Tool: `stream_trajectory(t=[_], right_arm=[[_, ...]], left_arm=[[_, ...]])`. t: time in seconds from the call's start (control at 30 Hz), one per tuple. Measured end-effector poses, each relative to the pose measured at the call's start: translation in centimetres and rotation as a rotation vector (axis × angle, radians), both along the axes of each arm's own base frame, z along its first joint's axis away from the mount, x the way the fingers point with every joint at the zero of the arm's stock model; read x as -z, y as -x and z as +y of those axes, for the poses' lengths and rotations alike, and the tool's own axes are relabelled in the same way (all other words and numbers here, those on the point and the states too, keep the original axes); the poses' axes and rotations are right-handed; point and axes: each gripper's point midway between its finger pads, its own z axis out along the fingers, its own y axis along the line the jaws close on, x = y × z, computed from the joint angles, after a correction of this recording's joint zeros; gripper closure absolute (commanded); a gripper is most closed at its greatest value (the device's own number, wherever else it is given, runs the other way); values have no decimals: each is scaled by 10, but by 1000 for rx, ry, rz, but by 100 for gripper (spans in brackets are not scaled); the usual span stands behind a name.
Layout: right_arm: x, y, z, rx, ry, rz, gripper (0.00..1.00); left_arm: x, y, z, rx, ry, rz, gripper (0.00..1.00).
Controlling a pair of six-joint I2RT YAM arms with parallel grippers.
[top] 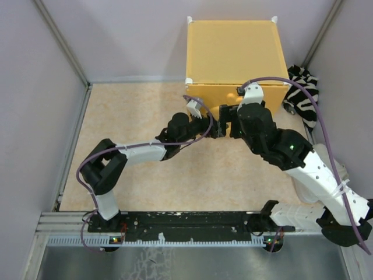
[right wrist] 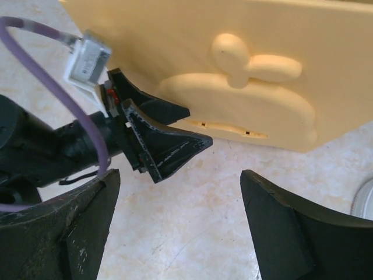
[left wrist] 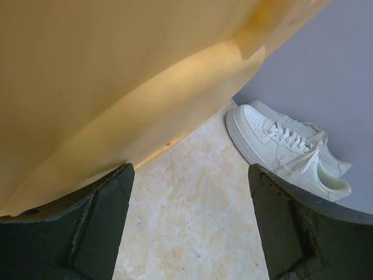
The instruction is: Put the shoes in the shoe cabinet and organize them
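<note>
I have the left gripper (left wrist: 189, 175) and right gripper (right wrist: 180, 175) both spread wide, holding nothing, close together just before the shoe cabinet (top: 233, 52) and its shut apple-embossed door (right wrist: 245, 76). 2 white sneakers (left wrist: 285, 149) lie against the wall (left wrist: 326, 76) beside it.

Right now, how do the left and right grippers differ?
The left gripper points in from the left, fingertips right by the cabinet door's lower edge; the right gripper points in from the right and stops short of it. The left gripper's camera looks past the cabinet to white sneakers on the floor; the right gripper's camera faces the apple-embossed door. Shared: both open, both empty, black fingers.
</note>
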Motion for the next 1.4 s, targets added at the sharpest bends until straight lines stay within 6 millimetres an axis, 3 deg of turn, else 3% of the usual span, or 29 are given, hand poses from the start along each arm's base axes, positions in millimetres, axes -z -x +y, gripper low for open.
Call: stream_trajectory(t=[0.13,0.33,0.63,0.83,1.1,1.4], right_arm=[[23,-12,-8,31,19,53,15],[51,-34,-24,113,28,108,15],[102,-55,-48,197,29,195,15],[110,-69,-46,208,25,198,15],[126,-94,-60,283,6,199,13],[147,-106,-56,325,2,242,12]], left_arm=[[-4,2,6,-7,-8,-7,14],[-27,13,26,-25,3,-36,13],[-40,39,73,-78,-63,-70,11],[-46,56,109,-132,-111,-79,10],[-54,81,158,-209,-173,-86,9],[-52,92,186,-259,-226,-75,8]])
